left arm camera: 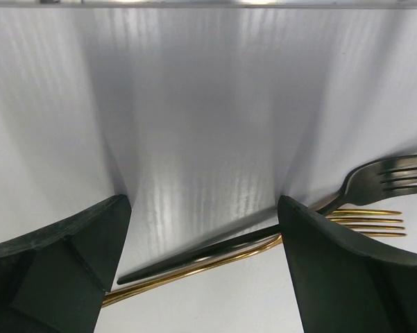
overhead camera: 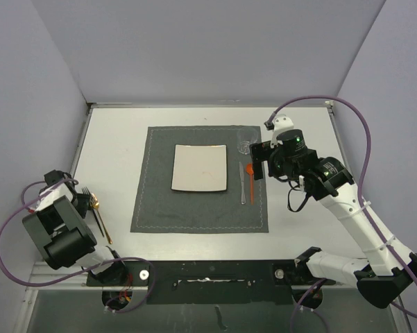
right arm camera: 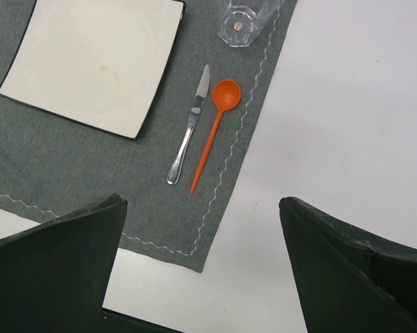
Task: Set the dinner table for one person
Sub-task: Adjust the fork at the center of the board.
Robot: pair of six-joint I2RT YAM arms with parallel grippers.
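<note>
On the white dinner table (overhead camera: 111, 139) lies a dark grey placemat (overhead camera: 152, 208) with a square cream plate (overhead camera: 200, 168) in its middle. To the plate's right are a steel knife (overhead camera: 242, 186), an orange spoon (overhead camera: 250, 182) and a clear glass (overhead camera: 246, 144). My right gripper (overhead camera: 257, 165) hovers open above the spoon, nothing between its fingers (right arm camera: 62, 263). A black fork (left arm camera: 375, 177) and a gold fork (left arm camera: 368, 218) lie together at the table's left edge. My left gripper (left arm camera: 202, 202) stands open astride their handles, not closed on them.
The right wrist view shows the plate (right arm camera: 90, 62), knife (right arm camera: 191, 125), spoon (right arm camera: 215, 128) and glass (right arm camera: 244, 21) on the placemat (right arm camera: 69, 166), bare table (right arm camera: 347, 104) beside it. Grey walls enclose the table on three sides. A black rail (overhead camera: 208, 277) runs along the near edge.
</note>
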